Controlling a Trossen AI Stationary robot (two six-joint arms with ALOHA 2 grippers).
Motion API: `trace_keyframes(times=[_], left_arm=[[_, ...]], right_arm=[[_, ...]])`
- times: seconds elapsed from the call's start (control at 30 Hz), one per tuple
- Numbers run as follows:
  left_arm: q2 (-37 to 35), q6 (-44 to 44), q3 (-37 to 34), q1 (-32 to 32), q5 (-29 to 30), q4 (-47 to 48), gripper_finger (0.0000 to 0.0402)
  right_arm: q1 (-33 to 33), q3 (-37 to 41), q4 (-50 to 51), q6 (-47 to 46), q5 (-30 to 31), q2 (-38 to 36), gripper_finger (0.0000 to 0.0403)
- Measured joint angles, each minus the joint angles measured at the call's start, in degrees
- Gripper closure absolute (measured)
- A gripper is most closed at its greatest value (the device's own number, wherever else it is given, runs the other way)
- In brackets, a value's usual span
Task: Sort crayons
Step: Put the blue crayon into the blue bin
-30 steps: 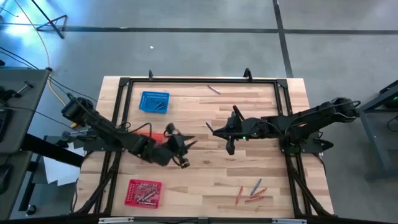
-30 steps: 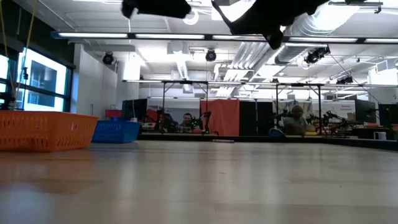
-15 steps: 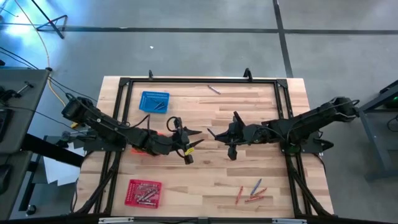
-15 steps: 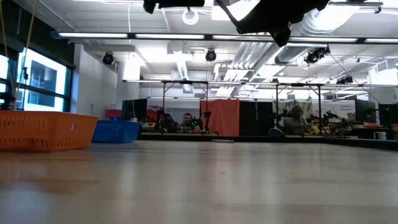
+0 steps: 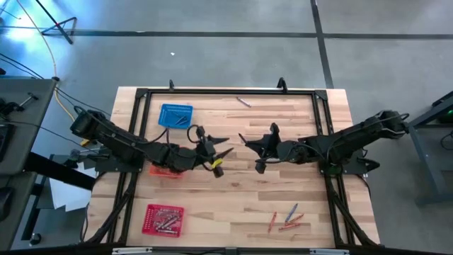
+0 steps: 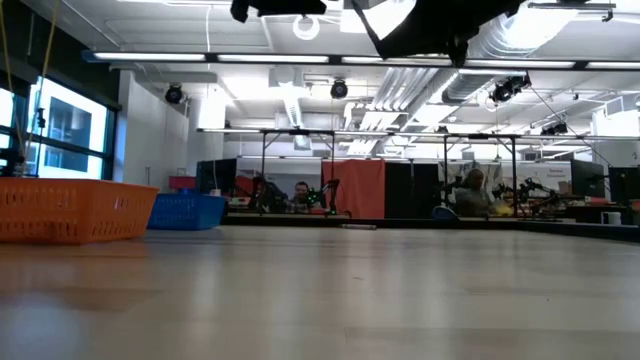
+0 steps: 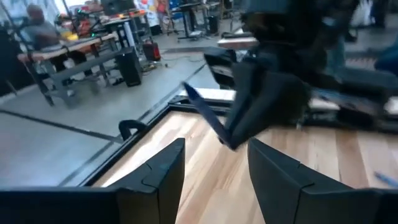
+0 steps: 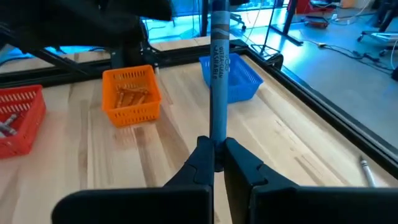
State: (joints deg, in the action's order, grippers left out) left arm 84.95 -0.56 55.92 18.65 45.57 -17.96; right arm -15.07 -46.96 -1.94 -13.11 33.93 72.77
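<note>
Since a second ago: left gripper [image 5: 221, 151] swung up toward the middle of the counter [image 5: 283, 205] and opened partway, holding nothing. Right gripper [image 8: 215, 163] facing it, pinching a blue crayon [image 8: 219, 74] upright. Orange basket [image 8: 132, 94], blue basket [image 8: 236, 77], red basket [image 5: 163, 219] nearby. More crayons [image 5: 287, 218] lying loose near the counter's front edge.

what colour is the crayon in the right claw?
Blue. The right claw pinches a blue crayon; clearest in the right wrist view.

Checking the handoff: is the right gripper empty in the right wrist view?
No, the right gripper is shut on a blue crayon that stands up between its fingers.
</note>
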Motion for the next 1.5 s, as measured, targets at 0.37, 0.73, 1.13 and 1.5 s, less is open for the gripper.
trace_keyframes(times=[0.37,0.73,1.13,1.5], left_arm=[[0.28,7.3,0.02,-4.58,-3.38,-3.97,0.0238],[0.28,7.47,0.02,-4.77,-5.02,-6.4,0.0238],[0.33,6.4,0.02,-4.83,-9.86,-9.41,0.0238],[0.33,6.33,0.02,-5.04,-15.76,-12.18,0.0238]], right_arm=[[-1.97,0.0,-2.63,1.58,8.07,0.02,0.0402],[-1.94,0.0,-6.36,2.18,7.4,0.02,0.0402],[-1.9,-0.02,-9.02,3.13,0.88,0.04,0.0402],[-1.92,-0.04,-10.46,4.6,-4.13,0.04,0.0402]])
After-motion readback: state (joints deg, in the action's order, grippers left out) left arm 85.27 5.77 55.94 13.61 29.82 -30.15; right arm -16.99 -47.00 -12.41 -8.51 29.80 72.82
